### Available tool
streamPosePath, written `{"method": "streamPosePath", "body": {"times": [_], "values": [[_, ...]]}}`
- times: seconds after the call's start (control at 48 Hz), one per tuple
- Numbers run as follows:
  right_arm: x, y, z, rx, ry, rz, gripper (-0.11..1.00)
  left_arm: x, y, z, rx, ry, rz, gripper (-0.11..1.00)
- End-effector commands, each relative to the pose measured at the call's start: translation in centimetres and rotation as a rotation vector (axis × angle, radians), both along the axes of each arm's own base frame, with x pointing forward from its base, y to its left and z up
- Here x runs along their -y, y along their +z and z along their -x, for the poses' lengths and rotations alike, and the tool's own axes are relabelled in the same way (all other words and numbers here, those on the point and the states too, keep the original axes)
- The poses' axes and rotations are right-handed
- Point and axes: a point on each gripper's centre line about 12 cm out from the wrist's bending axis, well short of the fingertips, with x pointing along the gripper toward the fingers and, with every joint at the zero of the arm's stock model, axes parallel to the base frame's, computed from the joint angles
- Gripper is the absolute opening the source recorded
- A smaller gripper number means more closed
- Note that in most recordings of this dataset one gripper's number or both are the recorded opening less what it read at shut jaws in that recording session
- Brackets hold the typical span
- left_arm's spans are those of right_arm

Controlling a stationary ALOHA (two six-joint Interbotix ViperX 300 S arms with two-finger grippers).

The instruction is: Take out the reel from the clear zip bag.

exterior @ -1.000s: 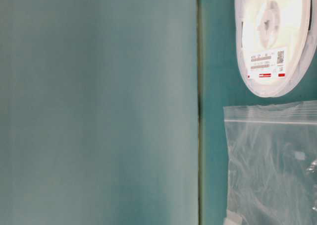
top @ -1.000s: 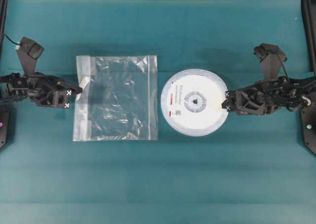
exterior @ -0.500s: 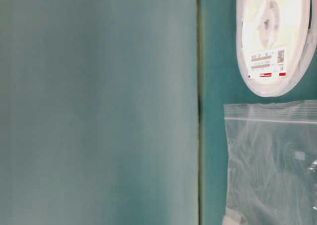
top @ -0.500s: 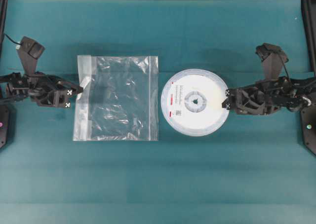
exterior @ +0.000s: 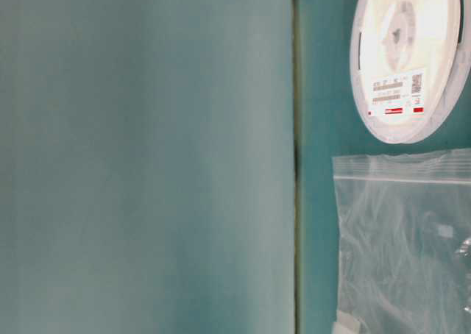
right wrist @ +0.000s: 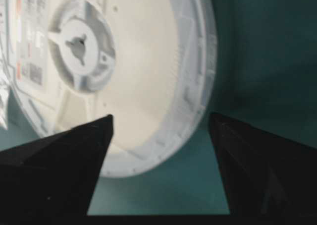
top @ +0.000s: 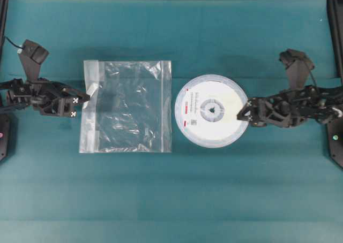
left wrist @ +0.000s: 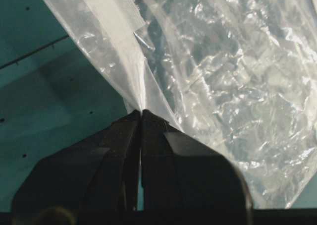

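1. Reel (top: 211, 111) first: it lies flat on the teal table (top: 214, 200), fully outside the clear zip bag (top: 127, 106) and just to that bag's right in the overhead view, a thin strip of table showing between them.
2. Bag next: it looks empty and crinkled, spread flat, with its whitish zip strip along the edge nearest the reel.
3. Left gripper (left wrist: 141, 115) sits at the edge opposite the zip with its jaws pinched together on a fold of the plastic, which rises in a small tent from the tips.
4. Right gripper (right wrist: 158, 123) is on the reel's far side from the bag, jaws spread wide. From the wrist view the disc's rim lies ahead of them and between their lines, with table showing at the tips, so nothing seems held.
5. Progress, as I judge it: the removal itself looks done, since the disc is clear of the plastic.
6. Remaining, by my guess: gripping the reel by its rim, then letting go of the bag and drawing both arms back.
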Motion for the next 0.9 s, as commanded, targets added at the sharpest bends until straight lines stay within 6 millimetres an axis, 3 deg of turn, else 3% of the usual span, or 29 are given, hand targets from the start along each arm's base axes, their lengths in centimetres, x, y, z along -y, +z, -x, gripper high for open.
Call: {"method": "streamPosePath", "body": {"times": [0.0, 0.292, 0.458, 0.562, 0.771, 0.833, 0.875], "values": [[0.0, 1.2, 0.1, 0.044, -0.003, 0.002, 0.93, -0.1, 0.5, -0.3, 0.013, -0.003, -0.005, -0.04], [0.2, 3.1, 1.5, 0.127, 0.001, 0.034, 0.93, 0.0, 1.4, -0.3, 0.04, -0.007, -0.019, -0.03], [0.2, 3.6, 1.3, 0.133, 0.059, 0.087, 0.93, -0.1, 1.3, -0.3, 0.03, -0.006, -0.016, 0.07], [0.2, 4.2, 1.0, 0.148, 0.093, 0.125, 0.93, 0.0, 1.3, -0.3, 0.019, -0.007, -0.012, 0.27], [0.3, 4.9, 0.7, 0.167, 0.119, 0.159, 0.93, -0.1, 1.1, -0.3, -0.025, -0.006, 0.004, 0.86], [0.3, 4.9, 0.7, 0.166, 0.128, 0.167, 0.93, -0.1, 1.3, -0.5, -0.029, -0.006, 0.004, 0.96], [0.3, 5.1, 0.7, 0.171, 0.137, 0.179, 0.93, -0.2, 1.6, -0.6, -0.024, -0.007, 0.001, 0.97]]}}
